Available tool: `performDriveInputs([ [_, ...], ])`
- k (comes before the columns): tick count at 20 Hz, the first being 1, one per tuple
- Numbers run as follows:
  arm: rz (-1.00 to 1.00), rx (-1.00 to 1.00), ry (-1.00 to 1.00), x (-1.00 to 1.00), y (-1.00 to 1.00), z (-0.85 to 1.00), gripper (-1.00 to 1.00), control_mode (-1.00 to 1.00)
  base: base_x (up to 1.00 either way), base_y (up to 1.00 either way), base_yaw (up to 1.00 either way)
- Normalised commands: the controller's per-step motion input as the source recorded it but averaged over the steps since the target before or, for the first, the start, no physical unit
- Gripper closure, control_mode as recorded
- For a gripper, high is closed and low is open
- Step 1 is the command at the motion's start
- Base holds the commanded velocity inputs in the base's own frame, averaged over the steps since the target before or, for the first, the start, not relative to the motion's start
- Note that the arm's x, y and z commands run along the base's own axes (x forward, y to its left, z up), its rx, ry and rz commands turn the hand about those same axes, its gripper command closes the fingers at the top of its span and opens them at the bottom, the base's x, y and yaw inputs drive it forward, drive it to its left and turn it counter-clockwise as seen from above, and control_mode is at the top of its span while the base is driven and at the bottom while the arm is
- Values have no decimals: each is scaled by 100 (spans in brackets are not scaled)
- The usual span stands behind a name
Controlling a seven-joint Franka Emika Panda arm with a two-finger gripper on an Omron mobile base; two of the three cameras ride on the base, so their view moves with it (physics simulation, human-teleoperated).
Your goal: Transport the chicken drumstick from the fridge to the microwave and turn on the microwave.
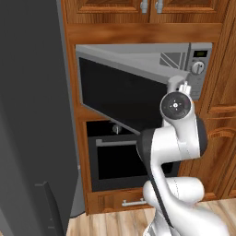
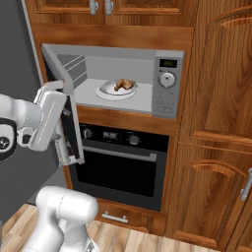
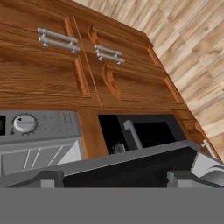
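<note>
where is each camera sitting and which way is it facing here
Left base view: behind the arm on its left, facing the open microwave door and oven; white arm rises lower right.
Right base view: behind on its right, looking into the microwave at the chicken drumstick on a plate; arm at left.
Hand view: on the hand, rolled, by the door's edge; gripper tips at the bottom.
Shared: microwave knob, oven.
</note>
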Motion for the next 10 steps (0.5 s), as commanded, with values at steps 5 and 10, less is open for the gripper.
performDriveInputs([
  [5,0,2,0,56,-39,-5,-100,-100,0,0,0],
  [10,0,4,0,66,-29,-3,-100,-100,0,0,0],
])
